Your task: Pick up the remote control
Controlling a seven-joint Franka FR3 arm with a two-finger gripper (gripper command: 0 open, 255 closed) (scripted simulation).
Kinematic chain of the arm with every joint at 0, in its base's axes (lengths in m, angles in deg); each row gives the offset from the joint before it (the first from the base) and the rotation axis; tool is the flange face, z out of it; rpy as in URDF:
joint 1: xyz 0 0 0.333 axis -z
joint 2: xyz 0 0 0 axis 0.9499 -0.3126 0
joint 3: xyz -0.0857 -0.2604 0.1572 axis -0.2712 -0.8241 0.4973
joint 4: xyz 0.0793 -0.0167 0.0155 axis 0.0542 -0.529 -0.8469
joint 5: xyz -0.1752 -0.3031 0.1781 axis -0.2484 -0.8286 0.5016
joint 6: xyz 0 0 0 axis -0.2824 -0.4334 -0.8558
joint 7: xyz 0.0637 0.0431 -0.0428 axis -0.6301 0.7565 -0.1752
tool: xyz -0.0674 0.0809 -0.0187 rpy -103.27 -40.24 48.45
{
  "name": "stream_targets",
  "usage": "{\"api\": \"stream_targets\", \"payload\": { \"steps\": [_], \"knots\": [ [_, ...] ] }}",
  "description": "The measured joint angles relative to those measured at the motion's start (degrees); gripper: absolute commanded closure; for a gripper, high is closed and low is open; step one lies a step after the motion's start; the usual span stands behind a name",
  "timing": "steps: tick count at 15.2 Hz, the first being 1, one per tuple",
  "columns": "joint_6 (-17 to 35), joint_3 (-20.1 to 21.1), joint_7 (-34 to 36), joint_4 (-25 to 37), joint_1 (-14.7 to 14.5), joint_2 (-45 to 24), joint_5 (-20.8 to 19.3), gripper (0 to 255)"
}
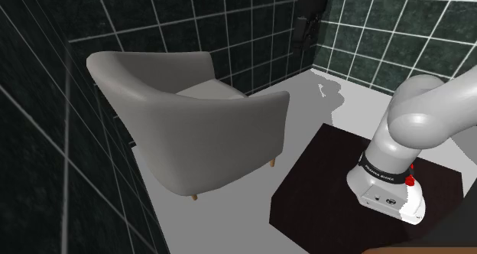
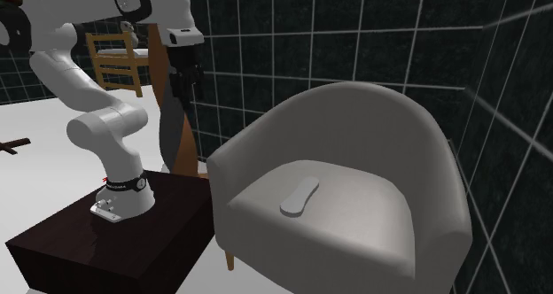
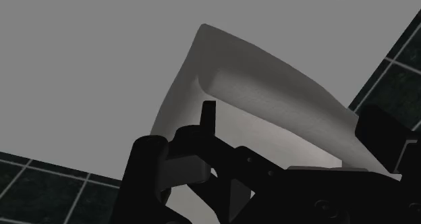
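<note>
Nothing of the pick is done yet: the pale remote control (image 2: 299,197) lies flat on the seat of the grey armchair (image 2: 372,124), well below the pincer (image 2: 181,88) and apart from it, so approach, descent and grasp are all left. The pincer hangs black against dark tiles, but the wrist view shows that it is spread. In the shoulder view the armchair's back screens most of the seat.
</note>
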State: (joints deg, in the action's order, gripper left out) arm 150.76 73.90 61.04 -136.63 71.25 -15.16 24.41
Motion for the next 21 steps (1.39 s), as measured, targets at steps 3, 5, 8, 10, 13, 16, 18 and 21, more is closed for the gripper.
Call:
{"api": "stream_targets", "payload": {
  "steps": [3,5,8,10,13,16,18,21],
  "knots": [
    [1.69,-0.91,-2.67,0.06,-0.55,-1.95,-0.77,0],
    [4.98,-2.01,-6.51,-0.05,-1.53,-5.41,-1.59,0],
    [9.71,-3.69,-12.76,0.22,-3.03,-10.71,-2.74,0],
    [12.46,-4.78,-16.96,2.00,-4.11,-15.39,-3.25,0],
    [17.10,-6.20,-23.31,4.25,-5.68,-22.53,-3.61,0],
    [20.71,-7.12,-29.47,7.17,-7.12,-29.20,-3.52,0],
    [22.50,-7.40,-33.33,9.45,-7.98,-33.31,-3.31,0],
    [25.07,-7.48,-39.05,13.44,-9.07,-40.03,-2.72,0]
  ]
}}
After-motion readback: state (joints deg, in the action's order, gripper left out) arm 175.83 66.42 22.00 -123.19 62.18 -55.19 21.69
